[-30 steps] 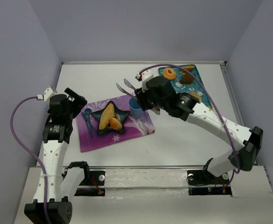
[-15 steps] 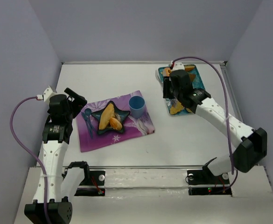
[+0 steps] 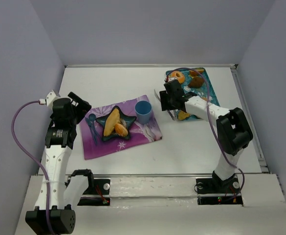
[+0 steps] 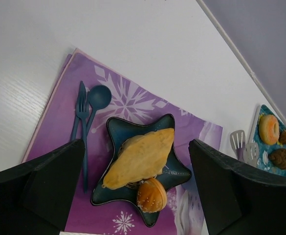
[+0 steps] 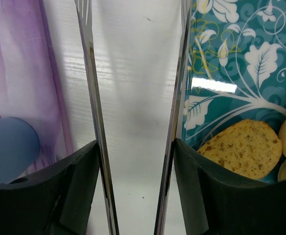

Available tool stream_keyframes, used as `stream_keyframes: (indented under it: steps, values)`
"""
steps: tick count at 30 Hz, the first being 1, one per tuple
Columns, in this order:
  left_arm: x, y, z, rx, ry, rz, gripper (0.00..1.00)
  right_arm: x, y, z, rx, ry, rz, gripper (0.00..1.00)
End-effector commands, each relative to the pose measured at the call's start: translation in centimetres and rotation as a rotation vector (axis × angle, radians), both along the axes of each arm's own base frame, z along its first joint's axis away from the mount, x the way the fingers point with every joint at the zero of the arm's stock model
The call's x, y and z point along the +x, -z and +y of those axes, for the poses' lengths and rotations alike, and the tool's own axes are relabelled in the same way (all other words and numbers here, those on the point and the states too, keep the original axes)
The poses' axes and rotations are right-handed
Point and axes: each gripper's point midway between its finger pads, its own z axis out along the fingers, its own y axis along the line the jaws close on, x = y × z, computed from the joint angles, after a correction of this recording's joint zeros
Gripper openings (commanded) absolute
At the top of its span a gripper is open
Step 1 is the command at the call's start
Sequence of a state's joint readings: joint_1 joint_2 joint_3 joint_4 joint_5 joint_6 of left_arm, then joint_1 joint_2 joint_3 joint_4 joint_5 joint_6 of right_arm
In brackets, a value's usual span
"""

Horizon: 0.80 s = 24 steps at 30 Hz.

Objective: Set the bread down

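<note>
Right gripper (image 5: 134, 14): long metal tong blades, spread apart, nothing between them; bare table (image 5: 133, 122) shows through the gap. It sits low over the strip between the purple mat (image 5: 15, 63) and the teal tray (image 5: 231, 49), with the right blade along the tray's left rim. This is judged a line-up for a pick from the tray, the spread suiting a flat piece taken from the sides. Nearest stock is the round slice (image 5: 243, 147), flat on the tray just right of that blade, with a paler piece at the frame edge that is too cropped to identify. Further up the tray lie a ring doughnut (image 3: 177, 77) and a brown shell-shaped piece (image 3: 196, 82). The blue cup (image 3: 143, 110) stands on the mat's right part, just left of the tongs. Left gripper (image 3: 78, 104): black fingers wide apart, empty, held above the mat's left end. It is judged to be parked as an onlooker, its camera squarely on the star dish (image 4: 114, 128). The dish sits mid-mat and holds the long bread (image 4: 140, 157) laid diagonally and the round bun (image 4: 151, 195) against its lower end. Bread is thus part on the dish, part on the tray. The fork (image 4: 80, 110) and spoon (image 4: 98, 97) lie side by side left of the dish, as a place setting. Markings: snowflake print on the mat, floral scrollwork on the tray; no brand, label or legible writing anywhere.
</note>
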<state>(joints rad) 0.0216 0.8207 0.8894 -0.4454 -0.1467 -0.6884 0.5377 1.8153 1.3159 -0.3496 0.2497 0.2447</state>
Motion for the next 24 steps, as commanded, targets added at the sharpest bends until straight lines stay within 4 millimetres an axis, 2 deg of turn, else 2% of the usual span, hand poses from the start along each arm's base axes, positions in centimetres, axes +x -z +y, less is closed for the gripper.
stream_keyframes:
  steps: [1,2,4,6,7,8,9,12,13,14,15,16,17,18,19,20,22,23,24]
  values:
    - [0.4,-0.6,0.2,0.01,0.004,-0.009,0.99,1.4,-2.1,1.2,0.081,0.007,-0.074,0.72]
    - [0.5,-0.6,0.2,0.01,0.004,-0.004,0.99,1.3,-2.7,1.2,0.085,0.003,-0.084,0.79]
    - [0.5,-0.6,0.1,0.01,0.005,-0.001,0.99,1.2,-3.8,1.0,0.093,-0.001,-0.107,0.85]
    - [0.5,-0.7,0.2,0.008,0.001,-0.002,0.99,1.0,-6.5,0.9,0.113,-0.009,-0.159,0.99]
    - [0.5,-0.7,0.1,0.008,0.003,-0.002,0.99,0.7,-8.7,0.8,0.133,-0.017,-0.2,1.0]
    - [0.5,-0.9,0.2,0.009,0.001,-0.003,0.99,0.7,-8.7,0.8,0.132,-0.023,-0.202,1.0]
    - [0.5,-0.9,0.2,0.008,-0.002,-0.004,0.99,0.4,-11.1,0.6,0.154,-0.029,-0.248,1.0]
    - [0.6,-1.2,0.1,0.012,0.005,-0.004,0.99,-0.5,-14.0,-0.9,0.162,0.014,-0.307,1.0]
    - [0.6,-1.4,0.1,0.014,0.007,-0.003,0.99,-1.1,-16.4,-2.2,0.179,0.08,-0.361,1.0]
    - [0.7,-1.3,0.2,0.012,0.005,0.004,0.99,-1.7,-16.7,-3.2,0.177,0.117,-0.373,1.0]
    - [0.8,-1.3,0.0,0.008,0.015,0.005,0.99,-2.6,-19.0,-4.8,0.191,0.176,-0.434,1.0]
    - [0.9,-1.5,-0.2,0.004,0.023,0.001,0.99,-3.1,-19.8,-5.5,0.21,0.21,-0.455,1.0]
    - [1.2,-1.9,-0.4,-0.001,0.034,-0.007,0.99,-3.8,-19.4,-6.3,0.202,0.229,-0.459,1.0]
    - [1.5,-2.5,-1.1,-0.017,0.072,-0.024,0.99,-4.8,-21.0,-7.6,0.214,0.267,-0.505,1.0]
    - [1.9,-2.5,-1.7,-0.027,0.103,-0.019,0.99,-5.3,-21.1,-8.2,0.212,0.284,-0.516,1.0]
    - [2.2,-2.7,-2.2,-0.036,0.135,-0.025,0.99,-5.8,-20.4,-8.9,0.198,0.3,-0.514,1.0]
    - [2.8,-3.2,-4.0,-0.079,0.229,-0.046,0.99,-6.6,-20.5,-9.9,0.196,0.334,-0.529,1.0]
    - [3.1,-3.0,-4.4,-0.088,0.247,-0.045,0.99,-7.4,-20.7,-10.3,0.216,0.342,-0.534,1.0]
    - [3.5,-2.6,-4.9,-0.106,0.26,-0.035,0.99,-7.7,-20.1,-10.2,0.215,0.33,-0.521,1.0]
